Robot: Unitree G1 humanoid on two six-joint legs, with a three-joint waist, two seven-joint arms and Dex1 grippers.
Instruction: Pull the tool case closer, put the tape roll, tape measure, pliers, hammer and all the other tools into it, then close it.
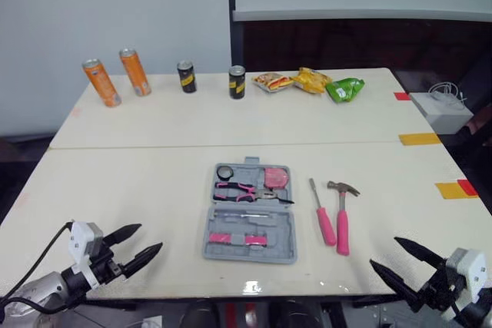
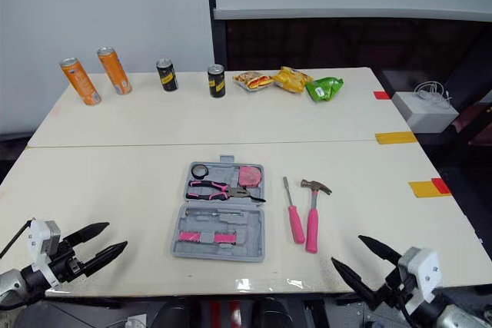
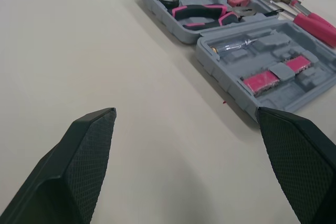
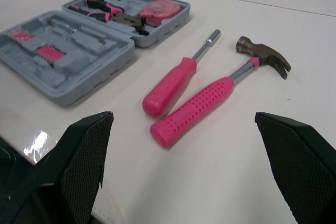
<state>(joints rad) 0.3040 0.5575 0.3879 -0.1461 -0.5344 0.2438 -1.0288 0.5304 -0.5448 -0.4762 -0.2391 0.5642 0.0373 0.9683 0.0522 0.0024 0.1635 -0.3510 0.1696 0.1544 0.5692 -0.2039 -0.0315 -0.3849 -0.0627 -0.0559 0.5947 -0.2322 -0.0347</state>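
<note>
two grippers, left (image 1: 151,236) and right (image 1: 383,250), are held spread and empty at the near edge of the table (image 1: 115,190). between them the tool case (image 1: 250,224) lies open, already pulled near. the tape roll (image 1: 225,172), pliers (image 1: 238,188) and tape measure (image 1: 275,177) are seated inside. the hammer (image 1: 343,213) and pink-handled driver (image 1: 323,213) are left just beside it.

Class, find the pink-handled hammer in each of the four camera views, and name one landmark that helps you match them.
Left eye view: the hammer lies right of the open tool case.
Right eye view: the hammer lies just right of the screwdriver.
Left wrist view: the hammer lies past the tool case's far side.
Right wrist view: the hammer lies beside the screwdriver, on the side away from the tool case.
Shared landmark: the grey tool case.
</note>
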